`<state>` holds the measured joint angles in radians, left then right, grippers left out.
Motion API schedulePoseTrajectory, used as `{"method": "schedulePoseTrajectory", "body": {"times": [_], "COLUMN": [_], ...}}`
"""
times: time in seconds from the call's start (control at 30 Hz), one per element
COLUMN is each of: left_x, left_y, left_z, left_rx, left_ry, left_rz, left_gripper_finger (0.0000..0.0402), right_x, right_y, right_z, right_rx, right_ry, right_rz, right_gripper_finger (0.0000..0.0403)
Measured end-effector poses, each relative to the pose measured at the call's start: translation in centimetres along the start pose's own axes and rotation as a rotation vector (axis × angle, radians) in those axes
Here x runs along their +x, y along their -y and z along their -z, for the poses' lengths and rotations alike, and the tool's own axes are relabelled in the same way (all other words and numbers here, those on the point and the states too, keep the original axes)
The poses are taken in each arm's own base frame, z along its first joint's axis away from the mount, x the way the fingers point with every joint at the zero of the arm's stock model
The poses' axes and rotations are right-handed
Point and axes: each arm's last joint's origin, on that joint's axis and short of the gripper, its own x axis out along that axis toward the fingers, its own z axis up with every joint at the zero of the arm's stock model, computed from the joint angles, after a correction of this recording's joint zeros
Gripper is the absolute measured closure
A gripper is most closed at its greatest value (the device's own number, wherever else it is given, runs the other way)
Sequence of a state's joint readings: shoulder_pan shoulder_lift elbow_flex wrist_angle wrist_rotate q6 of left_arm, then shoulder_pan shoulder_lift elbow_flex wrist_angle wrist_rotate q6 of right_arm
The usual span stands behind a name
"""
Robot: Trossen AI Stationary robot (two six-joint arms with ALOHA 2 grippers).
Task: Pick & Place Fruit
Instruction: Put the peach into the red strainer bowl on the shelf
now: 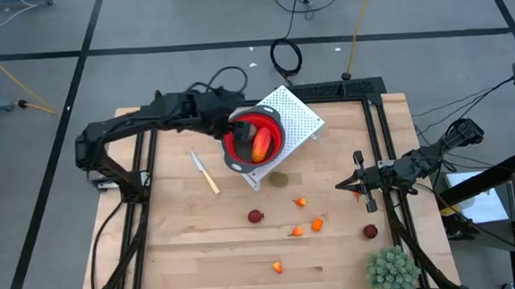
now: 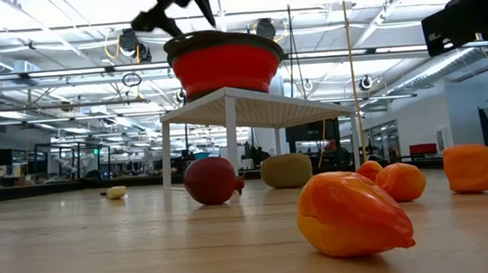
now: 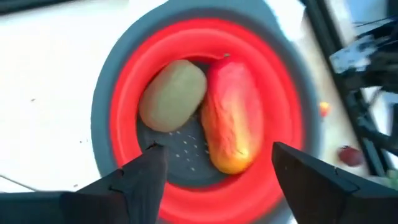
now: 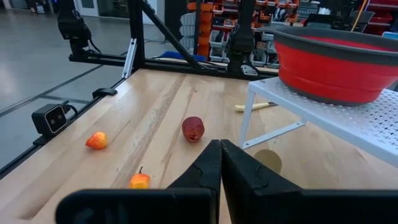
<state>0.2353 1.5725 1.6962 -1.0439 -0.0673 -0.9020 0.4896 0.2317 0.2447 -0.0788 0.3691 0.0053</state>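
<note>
Resting in red bowl (image 3: 292, 118): olive-brown oval (image 3: 173, 94), red-orange fruit (image 3: 231, 119), possibly mango; left pincer (image 3: 214, 163) open above.

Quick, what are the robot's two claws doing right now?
Left gripper: open, empty, above the red bowl.
Right gripper: shut, holding nothing, off to the side over the table.

Two toy fruits lie inside the red collapsible bowl (image 3: 124, 81): an olive-brown oval (image 3: 173, 94) touching a long red-and-yellow piece (image 3: 231, 121). Below the bowl, on the wooden tabletop (image 1: 183, 248), sit a dark red ball (image 1: 256, 216), another dark red ball (image 1: 369, 232) and five small orange bits (image 1: 317, 223).
</note>
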Motion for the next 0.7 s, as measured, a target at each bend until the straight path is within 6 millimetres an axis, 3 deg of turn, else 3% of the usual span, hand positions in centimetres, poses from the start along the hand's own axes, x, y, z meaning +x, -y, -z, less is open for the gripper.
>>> {"method": "schedulePoseTrajectory", "body": {"times": [0.3, 0.5, 0.7], "left_x": [-4.7, -5.8, -6.1], "left_y": [1.6, 3.0, 4.3], "left_z": [3.4, 6.3, 8.9], "left_rx": [0.006, 0.01, 0.147], "left_ry": [0.128, 0.171, 0.152], "left_rz": [0.056, 0.069, 0.092], "left_gripper_finger": [0.0207, 0.0268, 0.0319], "right_x": [0.0, 0.0, 0.0], "right_y": [0.0, 0.0, 0.0], "right_z": [0.0, 0.0, 0.0], "right_rx": [0.02, 0.029, 0.084], "right_ry": [0.0, 0.0, -0.001], "right_rz": [-0.007, -0.008, -0.009], "right_gripper_finger": [0.0399, 0.0399, 0.0399]}}
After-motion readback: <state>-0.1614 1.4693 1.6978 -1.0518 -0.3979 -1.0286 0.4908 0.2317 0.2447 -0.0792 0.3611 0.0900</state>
